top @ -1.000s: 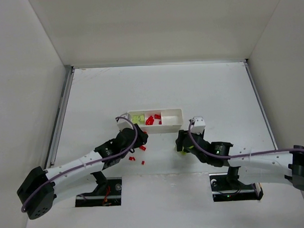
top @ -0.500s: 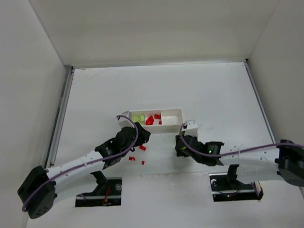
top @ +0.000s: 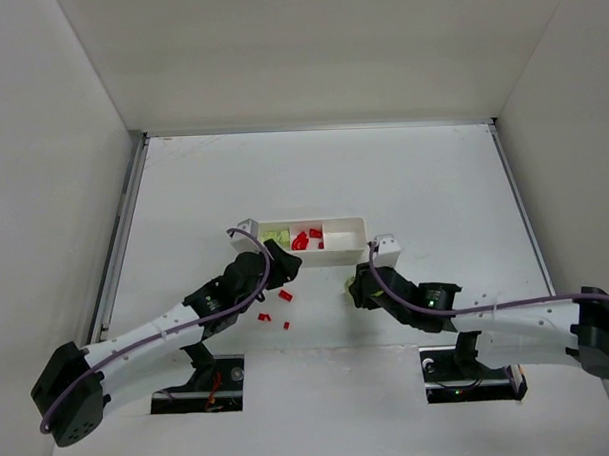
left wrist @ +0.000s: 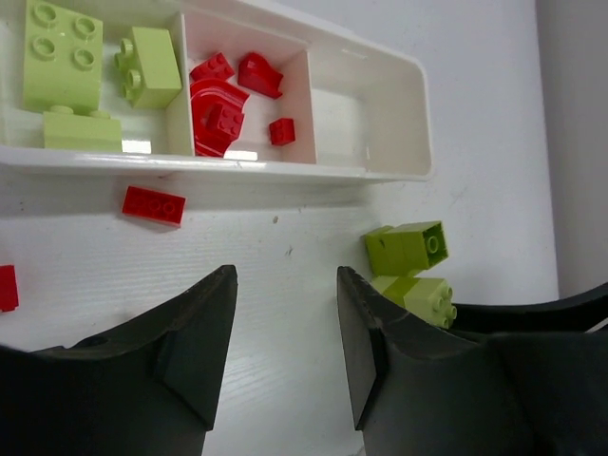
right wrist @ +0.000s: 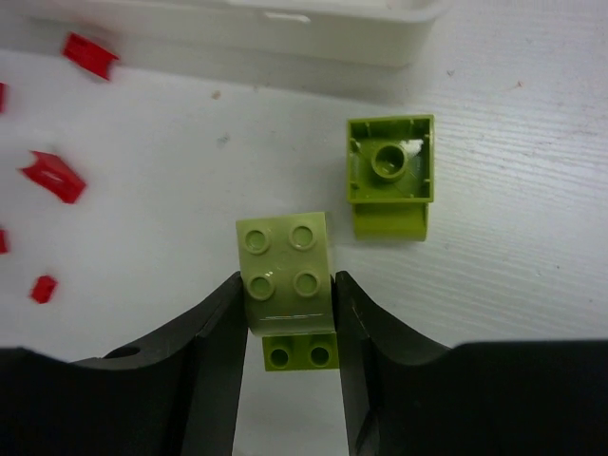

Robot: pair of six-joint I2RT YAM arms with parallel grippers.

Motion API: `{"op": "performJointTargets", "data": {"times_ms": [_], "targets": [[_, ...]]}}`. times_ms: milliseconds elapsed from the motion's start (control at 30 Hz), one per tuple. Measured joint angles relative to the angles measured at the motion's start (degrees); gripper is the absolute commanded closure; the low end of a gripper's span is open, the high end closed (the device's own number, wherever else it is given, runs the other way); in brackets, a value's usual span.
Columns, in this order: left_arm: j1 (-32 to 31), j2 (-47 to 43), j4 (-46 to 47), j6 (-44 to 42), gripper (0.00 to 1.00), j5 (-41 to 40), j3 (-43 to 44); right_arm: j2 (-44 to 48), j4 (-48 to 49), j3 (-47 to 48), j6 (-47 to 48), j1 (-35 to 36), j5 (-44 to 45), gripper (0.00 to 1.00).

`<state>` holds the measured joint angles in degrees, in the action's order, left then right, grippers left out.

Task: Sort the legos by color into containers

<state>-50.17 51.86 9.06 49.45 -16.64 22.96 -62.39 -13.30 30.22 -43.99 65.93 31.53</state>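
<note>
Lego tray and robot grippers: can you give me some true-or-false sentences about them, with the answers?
1. The right gripper is shut on a yellow-green brick. True.
2. The left gripper holds a red brick. False: nothing is between its fingers.
3. The middle compartment of the tray holds red bricks. True.
4. Every red brick is in the tray. False: a loose red brick lies on the table beside it.
5. The tray's compartment at the right arm's end is full of green bricks. False: it is empty; the green bricks are in the other end compartment.
</note>
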Motion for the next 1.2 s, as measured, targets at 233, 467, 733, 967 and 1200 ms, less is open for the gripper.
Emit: {"op": "performJointTargets", "data": {"times_ms": [233,467,733,967,1200], "targets": [[5.1,-11.8,6.8,4.3,0.52,1.4,-4.5,2.6,10.9,5.0,0.4,-2.7,-6.3,0.76],[10.3,-20.9,17.2,10.9,0.5,4.0,-9.9,-2.9,28.6,7.6,-4.5,-11.3,-16.3,0.77],[13.6,-15.1,26.9,18.1,0.49,9.1,-11.8,-8.6,44.4,7.0,-16.0,-17.8,-26.0,0.77],[13.9,-9.8,35.2,21.3,0.45,11.6,-12.9,-12.8,51.8,6.8,-23.0,-18.0,-30.2,0.76],[14.0,-8.8,39.5,21.9,0.49,12.1,-12.9,-16.2,57.5,6.8,-27.9,-18.0,-33.0,0.76]]}}
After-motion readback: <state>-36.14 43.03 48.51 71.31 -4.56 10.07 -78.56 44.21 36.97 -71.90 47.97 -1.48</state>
